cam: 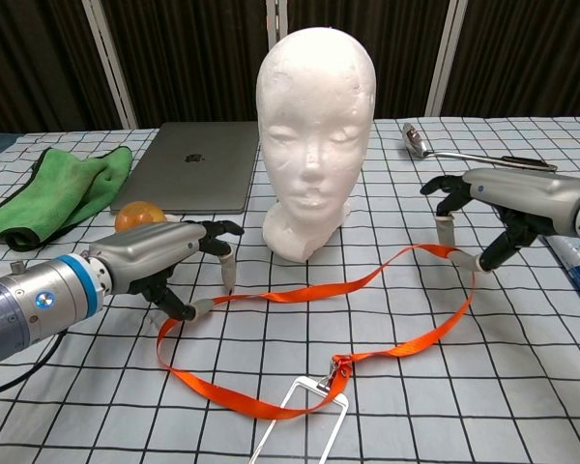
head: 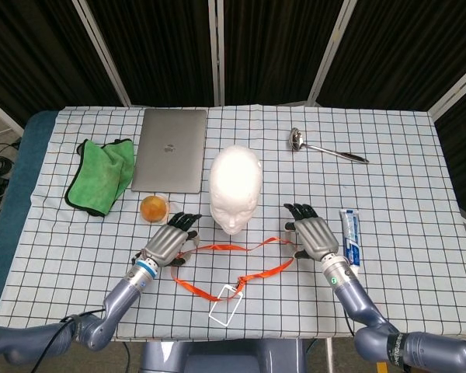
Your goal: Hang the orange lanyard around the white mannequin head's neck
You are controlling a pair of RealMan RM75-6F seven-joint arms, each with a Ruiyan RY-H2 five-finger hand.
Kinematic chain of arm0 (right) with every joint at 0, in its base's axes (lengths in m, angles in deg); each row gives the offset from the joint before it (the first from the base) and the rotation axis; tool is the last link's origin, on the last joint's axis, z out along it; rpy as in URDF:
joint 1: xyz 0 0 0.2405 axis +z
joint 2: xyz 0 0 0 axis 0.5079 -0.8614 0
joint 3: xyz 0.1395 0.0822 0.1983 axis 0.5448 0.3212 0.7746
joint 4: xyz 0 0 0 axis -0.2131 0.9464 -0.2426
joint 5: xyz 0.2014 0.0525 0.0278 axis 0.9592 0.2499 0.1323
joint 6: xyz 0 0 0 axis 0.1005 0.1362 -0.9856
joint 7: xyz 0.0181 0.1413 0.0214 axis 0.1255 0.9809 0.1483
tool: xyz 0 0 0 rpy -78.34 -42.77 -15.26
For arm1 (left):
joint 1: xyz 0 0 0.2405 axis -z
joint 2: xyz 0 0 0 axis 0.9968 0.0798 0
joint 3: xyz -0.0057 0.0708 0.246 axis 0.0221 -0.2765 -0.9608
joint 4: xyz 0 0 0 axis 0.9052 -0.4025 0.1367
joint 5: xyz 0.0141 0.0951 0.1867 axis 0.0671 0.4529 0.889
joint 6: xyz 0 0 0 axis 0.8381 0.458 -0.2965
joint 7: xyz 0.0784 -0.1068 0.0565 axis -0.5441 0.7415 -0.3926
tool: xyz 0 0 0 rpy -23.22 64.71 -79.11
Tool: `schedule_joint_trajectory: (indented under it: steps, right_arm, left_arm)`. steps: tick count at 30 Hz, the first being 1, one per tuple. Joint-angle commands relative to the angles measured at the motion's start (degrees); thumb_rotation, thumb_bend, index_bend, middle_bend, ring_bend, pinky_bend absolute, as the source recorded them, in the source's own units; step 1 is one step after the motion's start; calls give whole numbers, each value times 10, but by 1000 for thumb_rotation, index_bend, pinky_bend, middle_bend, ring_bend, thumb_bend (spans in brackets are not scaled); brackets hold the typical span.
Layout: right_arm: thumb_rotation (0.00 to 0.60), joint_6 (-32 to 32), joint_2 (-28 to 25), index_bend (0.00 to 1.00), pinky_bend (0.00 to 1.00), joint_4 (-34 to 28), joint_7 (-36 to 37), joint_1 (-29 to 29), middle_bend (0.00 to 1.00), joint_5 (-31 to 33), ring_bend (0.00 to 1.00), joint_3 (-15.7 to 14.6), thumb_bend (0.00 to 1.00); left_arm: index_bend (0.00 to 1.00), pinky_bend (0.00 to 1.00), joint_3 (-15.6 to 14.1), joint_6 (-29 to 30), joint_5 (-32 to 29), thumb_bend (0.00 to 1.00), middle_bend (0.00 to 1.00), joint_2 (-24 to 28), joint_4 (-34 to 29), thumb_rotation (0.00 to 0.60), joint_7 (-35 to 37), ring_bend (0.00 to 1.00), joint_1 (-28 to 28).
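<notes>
Centrally on the checked tablecloth (head: 419,155), the white mannequin head (head: 234,186) is seen standing upright, its face turned toward the near edge. The orange lanyard (cam: 309,290) is laid as an open loop on the cloth in front of it, well clear of the neck, with a clear badge holder (cam: 298,432) attached at the loop's near side.

At the loop's left end, the left hand (cam: 159,261) is lowered to the cloth with its fingers parted, and the strap is touched by a fingertip and the thumb; whether it is actually pinched cannot be told. At the right end, the strap is lifted slightly off the cloth where it is caught between thumb and a finger of the right hand (cam: 493,198), the other fingers being spread.

Behind the left hand, a small orange dome-shaped object (head: 154,207) is seen, with a green cloth (head: 101,176) at far left and a closed grey laptop (head: 171,149) beside it. A metal ladle (head: 326,148) is laid at far right, and a toothpaste tube (head: 350,238) lies just right of the right hand.
</notes>
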Motion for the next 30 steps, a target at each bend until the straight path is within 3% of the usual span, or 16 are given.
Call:
schedule_joint_trajectory:
  steps: [1,17,23,30]
  right_arm:
    - [600,-1,0,700,0,1,2,0,62,0,0,-1,453]
    - [600,-5,2,701,0,12,22,1,65,-7,0,0,454]
    - [600,-4,1,702,0,12,28,-1,70,-14,0,-2,453]
    - [600,11,-11,706,0,8,45,-9,84,-68,0,-13,452]
  left_arm:
    - [418,0,-1,2,-4,456,0,-8,8,600,-4,0,2]
    - [505,0,-4,12,-16,466,0,-26,22,600,-25,0,4]
    - [626,0,-2,16,-22,485,0,-29,22,600,-29,0,4]
    - [677,0,-7,39,3,486,0,-12,0,600,-12,0,-1]
